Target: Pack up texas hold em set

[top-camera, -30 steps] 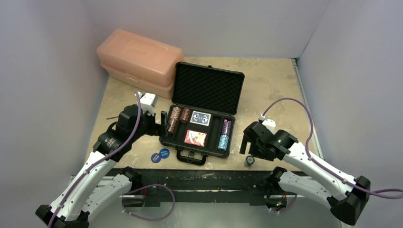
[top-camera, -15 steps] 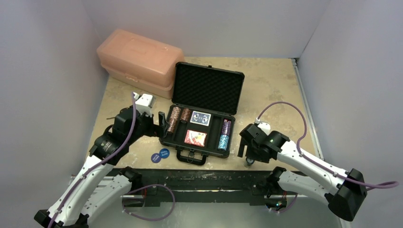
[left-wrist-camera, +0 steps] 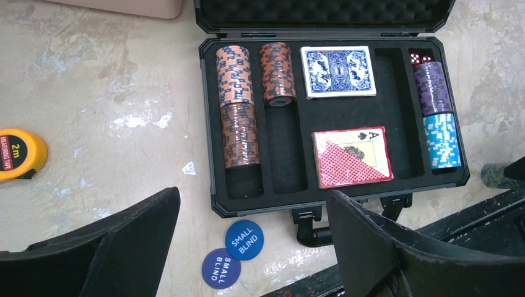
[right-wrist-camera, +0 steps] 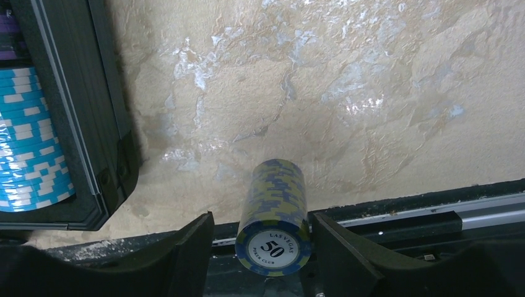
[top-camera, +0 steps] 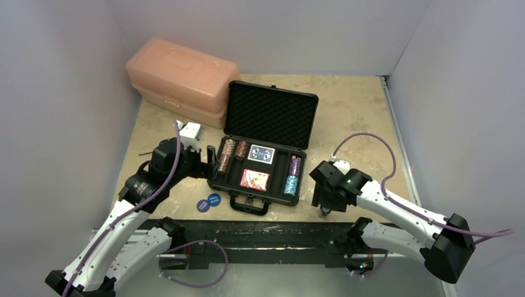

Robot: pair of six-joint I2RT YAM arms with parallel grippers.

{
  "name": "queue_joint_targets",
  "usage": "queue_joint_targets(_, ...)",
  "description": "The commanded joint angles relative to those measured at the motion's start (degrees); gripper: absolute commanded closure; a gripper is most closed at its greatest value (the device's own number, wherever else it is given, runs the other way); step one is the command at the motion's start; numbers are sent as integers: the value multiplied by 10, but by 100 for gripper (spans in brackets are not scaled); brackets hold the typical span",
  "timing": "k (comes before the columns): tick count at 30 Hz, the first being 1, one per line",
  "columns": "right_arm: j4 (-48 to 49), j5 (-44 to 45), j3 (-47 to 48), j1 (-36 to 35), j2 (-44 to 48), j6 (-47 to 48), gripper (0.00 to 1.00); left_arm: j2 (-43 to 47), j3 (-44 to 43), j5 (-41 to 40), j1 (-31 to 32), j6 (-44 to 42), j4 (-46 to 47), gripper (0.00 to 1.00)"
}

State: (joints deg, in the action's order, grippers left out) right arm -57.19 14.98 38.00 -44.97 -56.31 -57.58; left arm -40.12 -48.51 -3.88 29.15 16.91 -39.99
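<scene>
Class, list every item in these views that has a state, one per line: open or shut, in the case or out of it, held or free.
briefcase: open, lid up
pink box: shut
red card deck: in the case
blue card deck: in the case
two blue discs: out, on the table
50 chip stack: out, between right fingers, grip unclear
left gripper: open, empty
tape measure: free

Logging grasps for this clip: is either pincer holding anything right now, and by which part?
Left pincer holds nothing. Right pincer brackets the standing yellow-and-blue poker chip stack by its curved sides near the "50" end; whether the grip is closed cannot be told.
</scene>
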Motion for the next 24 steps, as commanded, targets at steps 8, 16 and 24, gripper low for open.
queue_joint_targets(8,7,-23,8,0,-18,14,41,0,-25,-11,-2,-8,2,13)
queue_joint_targets(16,4,-22,14,0,-33,20,56,1,-25,-13,-1,-10,1,13)
queue_joint_targets(24,6,-29,20,0,-35,27,88,3,-25,-11,-1,-14,0,14)
